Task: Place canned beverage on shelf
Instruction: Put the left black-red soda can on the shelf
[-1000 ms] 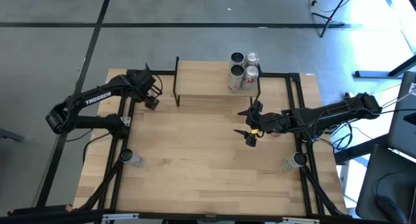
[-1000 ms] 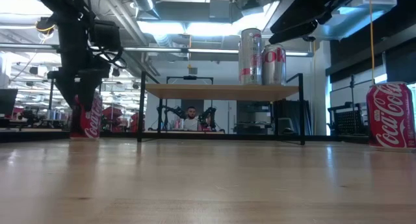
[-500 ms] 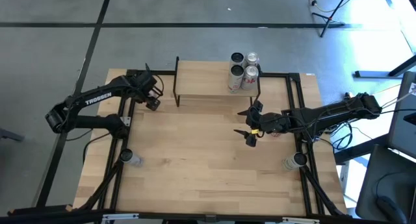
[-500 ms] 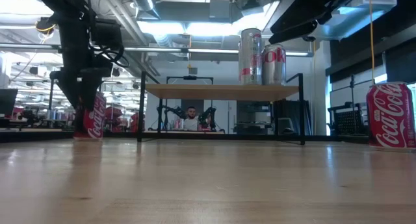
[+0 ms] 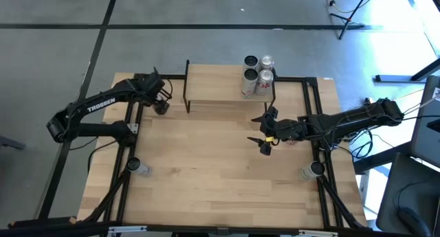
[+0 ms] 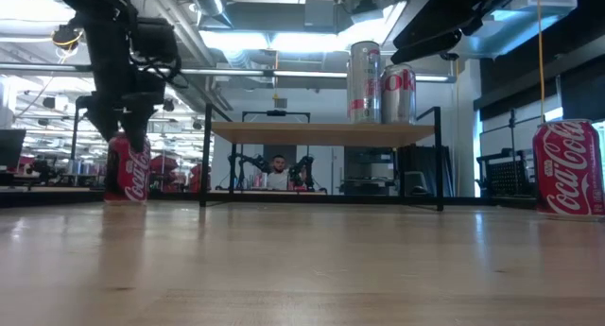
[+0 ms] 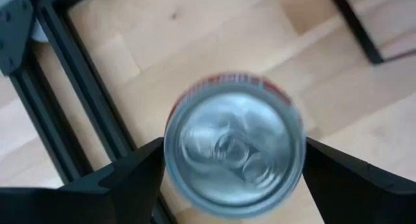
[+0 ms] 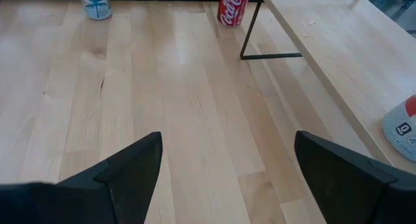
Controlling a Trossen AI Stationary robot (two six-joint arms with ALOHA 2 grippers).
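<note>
The main risk, as I judge it, is a bad grab: my left gripper (image 7: 227, 178) straddles the red cola can (image 7: 234, 143) from above, and if I close off-centre one finger could shove the can sideways and tip it on the wooden table (image 5: 206, 168) — or pin it crooked, so it slips during the lift. A second risk comes later: the shelf (image 5: 220, 82) already carries four cans (image 5: 257, 75) bunched toward its 3 o'clock end, and the shelf's thin black leg (image 5: 188, 86) stands just beside my wrist, so a low or hasty swing could clip the leg or knock the standing cans. In the high view my left gripper sits at about 10 o'clock on the table, just off the shelf's 9 o'clock end. The wrist view looks straight down on the can's silver lid, with my two dark fingers (image 7: 123, 178) spread wide on either side of it, so I read the jaws as open and gripping nothing. The low view shows the can upright on the table under the gripper. My right gripper (image 5: 265, 132) waits near 3 o'clock of the table centre, fingers apart and empty — another red cola can (image 6: 567, 167) stands on the table on that side.
</note>
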